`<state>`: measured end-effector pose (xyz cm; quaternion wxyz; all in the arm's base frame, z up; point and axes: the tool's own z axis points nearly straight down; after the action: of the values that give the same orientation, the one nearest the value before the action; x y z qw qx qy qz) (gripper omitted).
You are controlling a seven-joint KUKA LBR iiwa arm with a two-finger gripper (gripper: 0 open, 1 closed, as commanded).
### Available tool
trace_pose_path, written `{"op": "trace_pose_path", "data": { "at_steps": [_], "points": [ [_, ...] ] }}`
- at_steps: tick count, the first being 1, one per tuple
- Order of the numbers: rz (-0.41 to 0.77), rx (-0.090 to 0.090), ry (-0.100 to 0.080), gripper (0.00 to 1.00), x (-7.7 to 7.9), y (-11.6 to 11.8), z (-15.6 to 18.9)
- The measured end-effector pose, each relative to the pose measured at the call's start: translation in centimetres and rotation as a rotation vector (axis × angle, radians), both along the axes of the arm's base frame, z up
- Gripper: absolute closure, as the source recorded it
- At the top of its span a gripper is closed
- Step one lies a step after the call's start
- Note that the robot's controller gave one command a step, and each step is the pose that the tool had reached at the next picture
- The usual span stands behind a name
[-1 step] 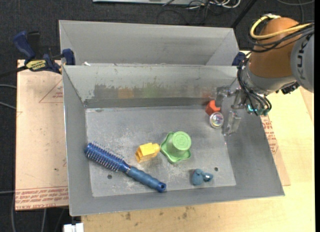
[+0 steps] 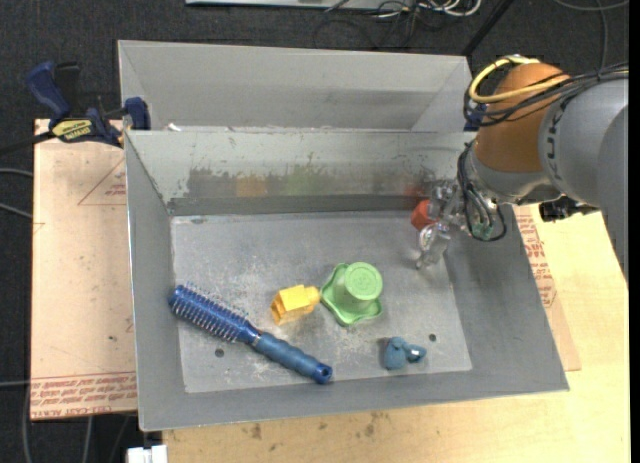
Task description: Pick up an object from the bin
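In the camera view, your claw (image 2: 432, 243) hangs low over the bin (image 2: 300, 251) floor, toward the far right corner. You cannot tell from here whether it is apart or together, and nothing can be seen held in it.

The nearest thing is a small red thing (image 2: 421, 214), just beside the claw on its far-left side and partly hidden by it, so its kind is unclear. It looks light and small. Take it only if you can straddle it squarely, because a glancing touch would likely skid it on the metal.

A green cup (image 2: 352, 293) lies near the claw, forward and to its left. Judge it as light, stiff, smooth plastic that is prone to slip. Close across its wall rather than over the round end.

Past the cup, well apart from the claw, lie a yellow block (image 2: 295, 301), a blue brush (image 2: 245, 331) and a small blue piece (image 2: 402, 354).
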<state>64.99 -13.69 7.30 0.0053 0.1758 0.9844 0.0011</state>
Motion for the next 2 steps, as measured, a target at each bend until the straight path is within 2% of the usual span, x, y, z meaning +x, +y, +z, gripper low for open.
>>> {"op": "trace_pose_path", "data": {
  "at_steps": [1,2],
  "points": [
    [-0.302,0.002,0.005,0.0,-0.2,-1.6,2.8],
    [-0.574,0.005,0.007,0.0,0.6,0.7,2.7]
  ]
}}
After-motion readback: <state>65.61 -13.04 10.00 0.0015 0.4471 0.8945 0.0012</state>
